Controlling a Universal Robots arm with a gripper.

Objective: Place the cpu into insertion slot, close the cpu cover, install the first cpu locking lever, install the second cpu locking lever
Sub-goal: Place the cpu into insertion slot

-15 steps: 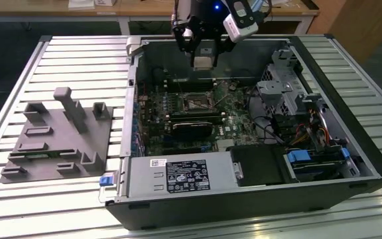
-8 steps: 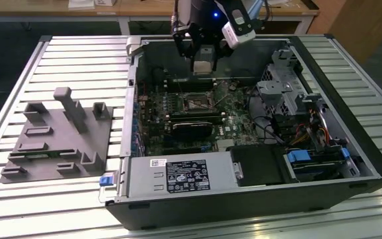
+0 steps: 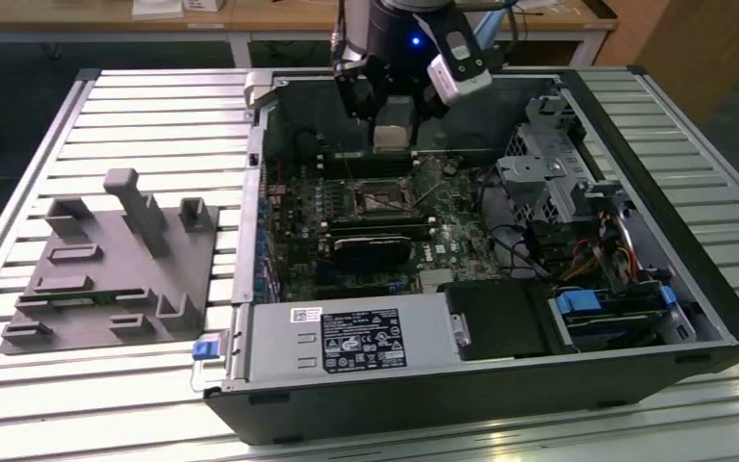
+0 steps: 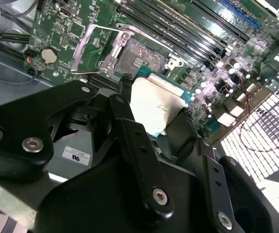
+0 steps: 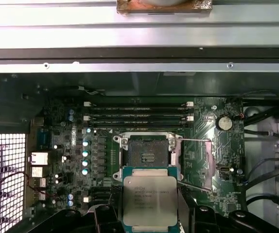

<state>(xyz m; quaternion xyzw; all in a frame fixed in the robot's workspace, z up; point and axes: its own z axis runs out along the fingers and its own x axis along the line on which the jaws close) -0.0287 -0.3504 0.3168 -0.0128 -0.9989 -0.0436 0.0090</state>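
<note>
Grey fixture block [image 3: 113,260] lies at the exterior view's left, beside the open computer case [image 3: 472,404]. The arm points down from upper centre. The gripper [image 3: 393,120] hangs above the green board, fingers clamped on opposite edges of the cpu [image 5: 149,201]. The cpu is square, edges parallel to the insertion slot [image 5: 148,154], with a pale metal face and green rim. It is clear of the bare slot; the cpu cover [image 4: 83,48] stands raised

Uncovered insertion slot [image 5: 147,155], free from above; swung-back cpu cover [image 4: 82,48] bounds one side, memory slots [image 5: 138,112] another, case wall [image 5: 139,53] beyond; cpu [image 5: 150,199] gripped in the tool [image 4: 154,103] hangs above, nearby.
</note>
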